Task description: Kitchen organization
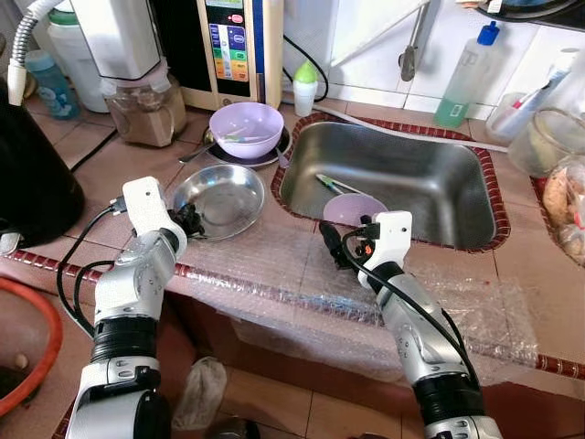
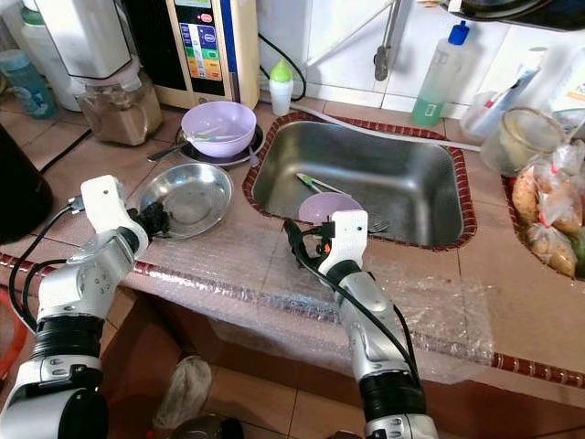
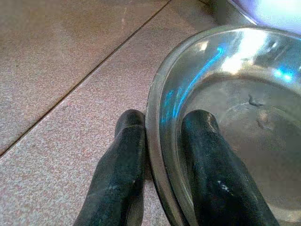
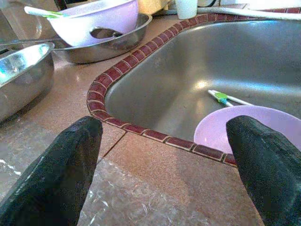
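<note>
The near rim of the steel bowl [image 3: 221, 117] on the tiled counter [image 1: 101, 165] is pinched by the left gripper [image 3: 157, 160], one finger inside, one outside. The right gripper [image 4: 164, 155] is held spread wide over the sink [image 1: 402, 174] edge, touching nothing. No writing can be read.

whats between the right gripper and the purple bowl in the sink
Only the sink's red tiled rim and a strip of bare counter, as the right wrist view shows. The right gripper is open, and the purple bowl sits just past the rim.
</note>
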`<state>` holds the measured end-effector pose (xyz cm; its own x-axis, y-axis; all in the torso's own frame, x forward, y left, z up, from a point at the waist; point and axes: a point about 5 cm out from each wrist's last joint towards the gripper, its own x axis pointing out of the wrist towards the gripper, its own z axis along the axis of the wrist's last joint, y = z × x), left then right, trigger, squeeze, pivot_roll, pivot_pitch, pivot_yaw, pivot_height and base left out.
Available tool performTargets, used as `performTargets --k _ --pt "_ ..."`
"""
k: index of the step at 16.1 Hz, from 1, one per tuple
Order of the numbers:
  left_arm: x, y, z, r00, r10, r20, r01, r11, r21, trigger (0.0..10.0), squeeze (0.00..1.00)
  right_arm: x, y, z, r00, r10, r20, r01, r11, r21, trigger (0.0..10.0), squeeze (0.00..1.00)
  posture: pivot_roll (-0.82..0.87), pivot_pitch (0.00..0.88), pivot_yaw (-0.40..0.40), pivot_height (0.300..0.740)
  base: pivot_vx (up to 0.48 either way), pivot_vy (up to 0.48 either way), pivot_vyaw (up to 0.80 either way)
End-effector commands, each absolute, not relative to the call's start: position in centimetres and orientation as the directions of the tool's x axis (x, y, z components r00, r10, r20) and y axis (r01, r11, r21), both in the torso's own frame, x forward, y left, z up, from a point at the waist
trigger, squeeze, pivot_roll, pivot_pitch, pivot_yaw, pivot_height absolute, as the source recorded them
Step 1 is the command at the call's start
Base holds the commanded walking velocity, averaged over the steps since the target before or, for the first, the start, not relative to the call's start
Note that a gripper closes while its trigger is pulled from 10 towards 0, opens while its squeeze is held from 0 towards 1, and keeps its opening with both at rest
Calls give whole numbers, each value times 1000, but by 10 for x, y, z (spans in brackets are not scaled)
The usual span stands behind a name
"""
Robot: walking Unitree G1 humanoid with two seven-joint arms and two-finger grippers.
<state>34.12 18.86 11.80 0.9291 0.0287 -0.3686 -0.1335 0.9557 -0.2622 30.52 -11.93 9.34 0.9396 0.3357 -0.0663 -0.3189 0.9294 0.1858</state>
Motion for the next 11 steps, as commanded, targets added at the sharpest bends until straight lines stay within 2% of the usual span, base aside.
performTargets --k 1,6,8,11 --pt "340 184 112 915 -3 -403 -120 953 -279 0 0 307 -119 93 941 331 -71 -315 932 178 10000 0 -8 0 31 740 0 0 0" --pt "339 188 115 936 26 -350 -127 954 -270 0 0 312 -118 96 944 325 -55 -309 932 190 10000 0 0 0 28 740 0 0 0" --pt "337 184 117 954 25 -298 -95 970 -223 0 0 318 -117 106 946 323 -12 -307 911 276 10000 0 3 0 26 740 0 0 0" --pt "336 171 125 981 -16 -192 -24 978 -209 0 0 324 -97 117 911 413 27 -379 807 452 10000 0 2 0 27 740 0 0 0"
